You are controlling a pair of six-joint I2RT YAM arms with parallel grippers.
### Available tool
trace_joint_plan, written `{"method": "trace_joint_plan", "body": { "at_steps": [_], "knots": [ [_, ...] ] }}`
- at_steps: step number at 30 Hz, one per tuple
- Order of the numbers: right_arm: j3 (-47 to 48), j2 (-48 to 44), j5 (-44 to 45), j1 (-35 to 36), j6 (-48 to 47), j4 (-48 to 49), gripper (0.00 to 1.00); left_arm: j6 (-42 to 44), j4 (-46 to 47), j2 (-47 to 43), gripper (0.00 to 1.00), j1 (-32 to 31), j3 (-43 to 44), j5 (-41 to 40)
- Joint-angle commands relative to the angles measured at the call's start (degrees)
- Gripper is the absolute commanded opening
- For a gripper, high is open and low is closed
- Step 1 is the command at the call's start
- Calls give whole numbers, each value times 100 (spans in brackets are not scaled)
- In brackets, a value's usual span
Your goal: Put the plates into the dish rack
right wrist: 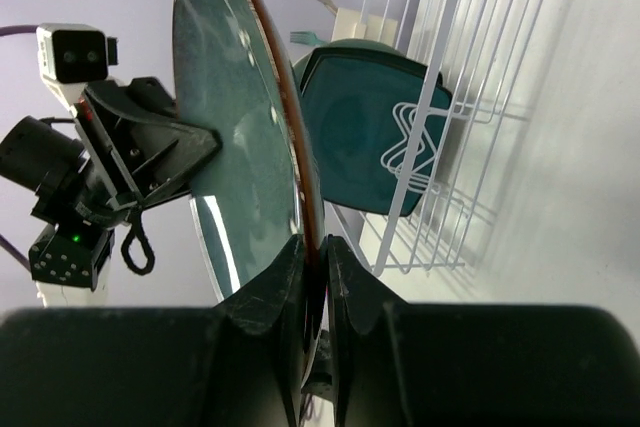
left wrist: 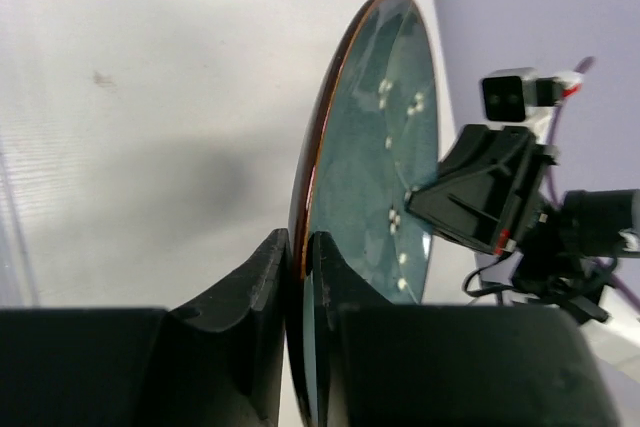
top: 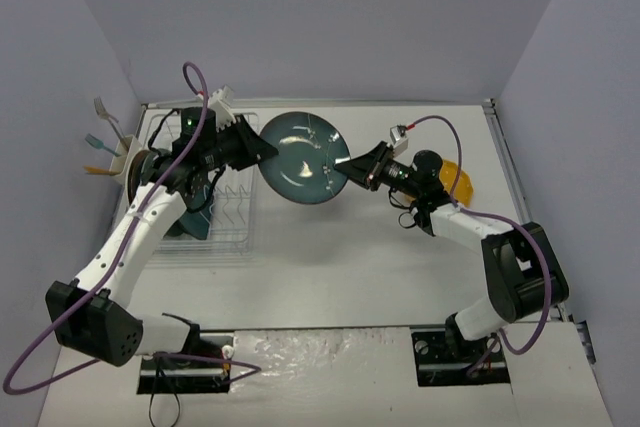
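So the white table (top: 330,277) is taking up most of the view, boxed in by walls on three sides. A wide bare stretch is lying open between the two arm bases, plus a thinner strip along the back edge.

One dish rack (top: 232,222) is sitting at the left, crowding the left wall, and its right edge is ending just beside the plate in the air.

One blue-grey plate (top: 300,159) is hanging over the table right of the rack, pinched from both sides. The left gripper (top: 264,150) is clamping its left rim and the right gripper (top: 346,169) is clamping the opposite rim. Both jaws are squeezing down to nearly nothing around the edge, as both wrist cams are showing.

One yellow-orange plate (top: 458,183) is peeking out behind the right arm, near the right edge.

One dark teal plate (right wrist: 370,132) is standing upright in the rack slots. A second rim seems to be poking out behind it, can't tell for sure.

One cutlery cup (top: 125,157) is hanging on the rack's left side, with three utensils sticking out toward the wall.
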Motion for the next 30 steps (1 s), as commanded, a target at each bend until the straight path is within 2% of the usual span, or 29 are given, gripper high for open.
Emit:
{"method": "trace_joint_plan", "body": {
  "at_steps": [1, 4, 5, 6, 8, 9, 11, 14, 17, 19, 25, 30],
  "knots": [
    [166, -499, -146, 30, 76, 1285, 0, -50, 399, -306, 0, -35, 148, 199],
    [151, -555, -126, 30, -291, 896, 2, 30, 283, -356, 0, -29, 231, 170],
    [154, -593, -111, 30, -482, 684, 8, 91, 211, -374, 0, -27, 275, 143],
    [171, -669, -82, 30, -733, 374, 22, 178, 112, -398, 0, -27, 345, 102],
    [211, -796, -12, 27, -1203, -311, 57, 415, -160, -423, 0, -27, 549, -50],
    [245, -850, 27, 17, -1375, -723, 67, 533, -297, -433, 0, -27, 657, -124],
    [331, -953, 109, 12, -1708, -1333, 84, 839, -627, -479, 0, -27, 917, -353],
    [664, -1169, 394, -25, -2493, -2319, 96, 1232, -972, -561, 0, -18, 1200, -699],
    [1011, -1288, 665, -143, -3212, -3688, 100, 1747, -1529, -604, 0, -1, 1580, -1374],
    [1095, -1397, 784, -275, -3439, -4084, 100, 2285, -2029, -578, 0, 9, 1814, -2146],
    [866, -1744, 652, -938, -3507, -4331, 100, 3530, -2704, -398, 0, 59, 2356, -3936],
    [723, -1951, 671, -1276, -3622, -4560, 100, 4321, -2712, -76, 0, 232, 2462, -4609]
  ]
}}
